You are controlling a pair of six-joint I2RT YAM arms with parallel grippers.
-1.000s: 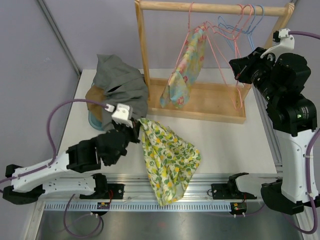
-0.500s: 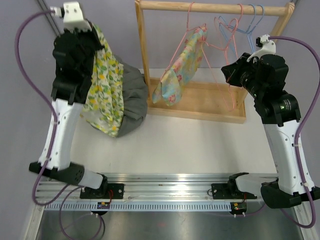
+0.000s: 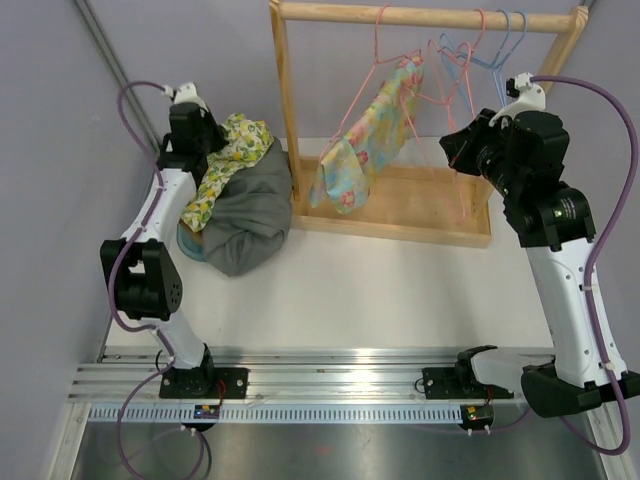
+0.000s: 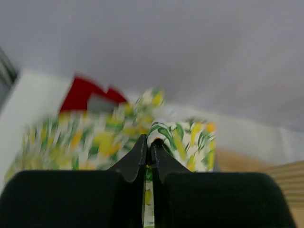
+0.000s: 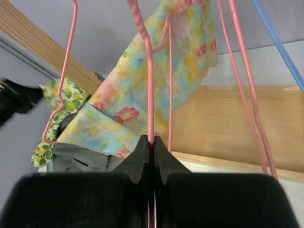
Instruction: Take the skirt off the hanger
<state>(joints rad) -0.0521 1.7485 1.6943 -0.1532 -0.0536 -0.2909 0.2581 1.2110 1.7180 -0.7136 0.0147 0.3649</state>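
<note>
A yellow-and-green leaf-print skirt (image 3: 228, 160), a grey garment (image 3: 250, 215), a pastel floral skirt (image 3: 365, 150), a pink hanger (image 5: 150, 95), a blue hanger (image 5: 278, 42) and a pale wooden rack (image 3: 330, 13) are shown.

The rack (image 3: 285, 120) is pale, smooth bare wood with a dull sheen. The pink hanger (image 5: 150, 95) is thin wire with a glossy coating, and so is the blue hanger (image 5: 278, 42). The floral skirt (image 3: 365, 140) and the lemon-print cloth (image 3: 225, 160) are light, matt fabric. The grey cloth (image 3: 250, 215) looks heavier and creased. The table (image 3: 400, 290) is smooth matt white, the near rail (image 3: 330, 365) ribbed bright metal.
</note>
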